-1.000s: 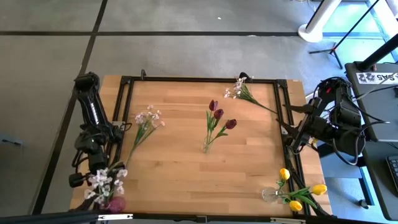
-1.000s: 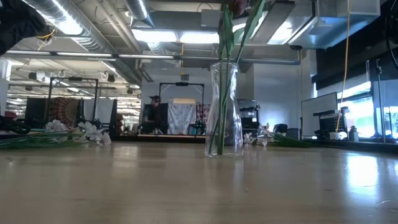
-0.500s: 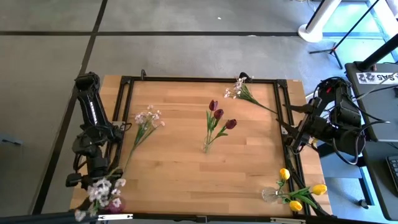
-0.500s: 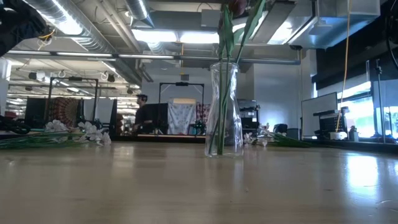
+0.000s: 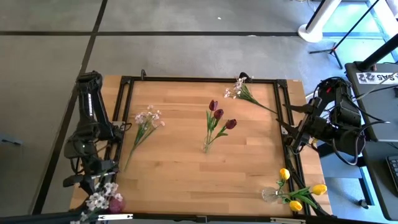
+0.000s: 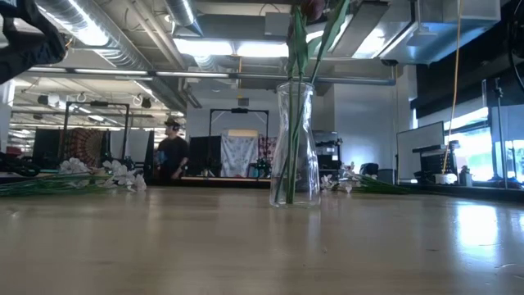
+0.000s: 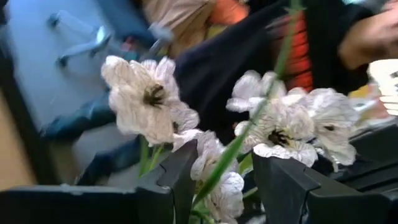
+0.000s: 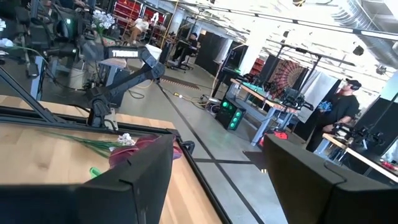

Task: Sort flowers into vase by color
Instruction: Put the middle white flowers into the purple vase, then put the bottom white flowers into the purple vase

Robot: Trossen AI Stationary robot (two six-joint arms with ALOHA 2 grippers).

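The wooden table [image 5: 186, 162] is my landmark. My right pincer [image 5: 292, 138] waits at its right edge, fingers spread. My left pincer [image 5: 93, 182], at its front-left corner, has let go of a white-pink spray [image 5: 99, 200]. At the centre stands the vase [image 5: 206, 146] holding the dark red tulips [image 5: 218, 115].

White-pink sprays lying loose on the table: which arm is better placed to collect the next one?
Left, probably. The left gripper is at the near-left corner beside its spray-filled vase, and one loose white-pink spray lies close by. The right gripper waits at the right edge, nearer only to the far spray.
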